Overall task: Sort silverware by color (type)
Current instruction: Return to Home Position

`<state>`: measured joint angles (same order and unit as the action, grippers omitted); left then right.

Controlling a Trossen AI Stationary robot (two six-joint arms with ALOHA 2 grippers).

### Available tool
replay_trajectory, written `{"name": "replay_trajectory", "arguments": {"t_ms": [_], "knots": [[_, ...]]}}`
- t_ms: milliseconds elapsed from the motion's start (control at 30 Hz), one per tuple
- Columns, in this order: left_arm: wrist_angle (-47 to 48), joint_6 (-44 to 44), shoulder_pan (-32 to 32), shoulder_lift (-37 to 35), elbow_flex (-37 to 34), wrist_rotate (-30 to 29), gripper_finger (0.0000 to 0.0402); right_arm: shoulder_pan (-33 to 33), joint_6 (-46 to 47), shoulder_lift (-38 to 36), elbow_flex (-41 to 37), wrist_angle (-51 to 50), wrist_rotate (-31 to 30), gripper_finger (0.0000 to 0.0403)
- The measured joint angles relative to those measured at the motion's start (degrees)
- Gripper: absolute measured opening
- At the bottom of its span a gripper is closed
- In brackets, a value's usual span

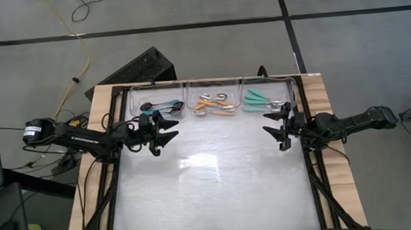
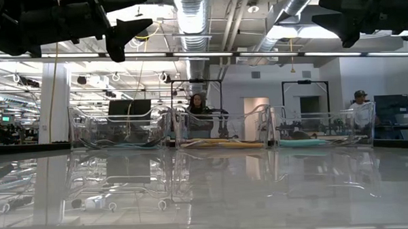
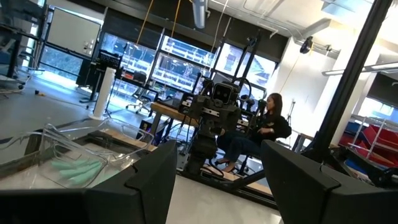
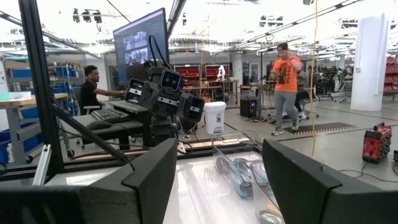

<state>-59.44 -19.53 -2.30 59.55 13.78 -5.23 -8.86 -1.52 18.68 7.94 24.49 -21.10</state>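
The right gripper (image 4: pixel 216 152) is hovering over the glossy table (image 4: pixel 193 186) with its two dark fingers (image 4: pixel 149 180) standing wide apart, and from across the table the left gripper (image 4: pixel 163 99) is facing straight back at it. Clear bins (image 4: pixel 231 146) are lining the table's edge with spoons (image 4: pixel 239 180) lying inside. Beyond, a seated person (image 4: pixel 93 87) is working at a desk near a big monitor (image 4: pixel 140 43), and a person in an orange shirt (image 4: pixel 286 81) is standing out on the floor.

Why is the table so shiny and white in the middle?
High view: light glares off the glossy white table, leaving a bright patch mid-table. Low view: the same surface acts like a mirror, showing upside-down copies of the three clear plastic bins at its far edge.
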Motion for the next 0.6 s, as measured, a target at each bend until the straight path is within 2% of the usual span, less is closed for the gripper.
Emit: {"name": "replay_trajectory", "arguments": {"t_ms": [600], "knots": [[1.25, -0.4, 0.0, 0.02, 0.0, 0.0, 0.0218, -0.01, 0.01, 0.02, 0.0, 0.01, 0.0, 0.0265]]}}
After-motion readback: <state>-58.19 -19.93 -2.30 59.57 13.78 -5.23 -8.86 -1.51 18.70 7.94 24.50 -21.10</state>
